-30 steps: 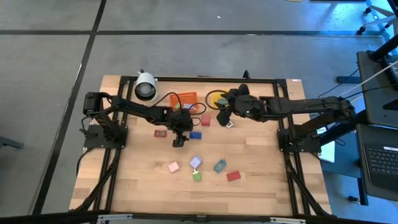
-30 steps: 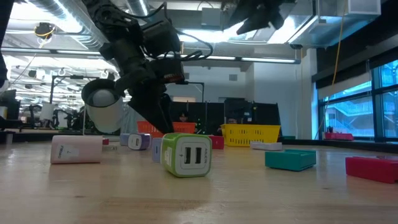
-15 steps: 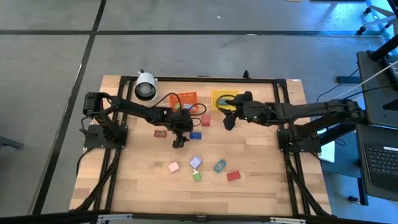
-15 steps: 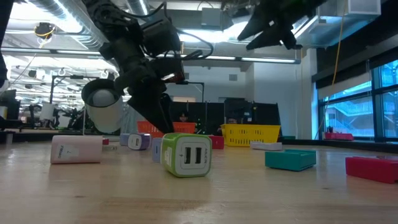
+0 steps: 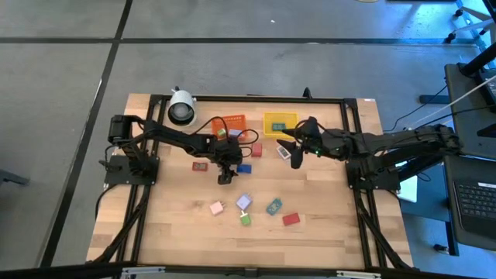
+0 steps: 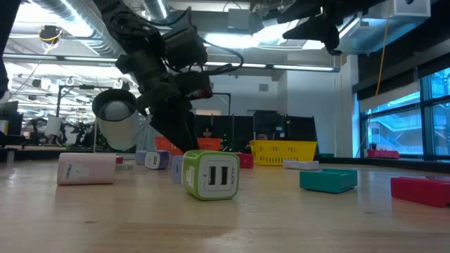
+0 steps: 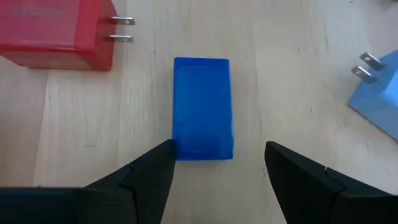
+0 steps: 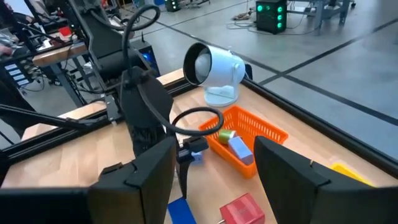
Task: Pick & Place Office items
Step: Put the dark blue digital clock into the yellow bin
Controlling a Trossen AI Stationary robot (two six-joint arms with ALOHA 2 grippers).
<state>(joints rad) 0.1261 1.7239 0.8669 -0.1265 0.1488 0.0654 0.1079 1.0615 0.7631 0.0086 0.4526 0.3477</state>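
My left gripper [image 5: 225, 178] [image 7: 217, 148] is open and points down at the table's middle. Its fingers stand on either side of the near end of a small blue block [image 7: 202, 109] [image 5: 243, 168] lying flat on the wood. A red block with prongs [image 7: 59, 34] and a lilac one [image 7: 379, 93] lie beside it. My right gripper [image 5: 294, 153] [image 8: 214, 143] hangs open and empty, high above the table, near the yellow bin [image 5: 279, 122]. Pink [image 5: 217, 207], green [image 5: 246, 220], teal [image 5: 273, 207] and red [image 5: 291, 219] blocks lie nearer the front. My left gripper is open around the blue block's near end, coming from above. One fingertip [image 7: 163, 149] shows against the block's corner [image 7: 178, 148]; I cannot tell whether it touches. The block lies flat on the table.
The orange mesh bin [image 5: 230, 124] holds blocks and stands at the far edge beside the yellow bin. A white cylindrical camera-like object [image 5: 182, 107] stands at the far left. A flat white block [image 6: 301, 165] lies by the yellow bin. Bare wood shows along the near edge.
My right gripper has drawn back from beside the yellow bin toward the table's right, staying high, and the bin now shows uncovered. My left arm has barely moved, near the blue block. No block has moved.
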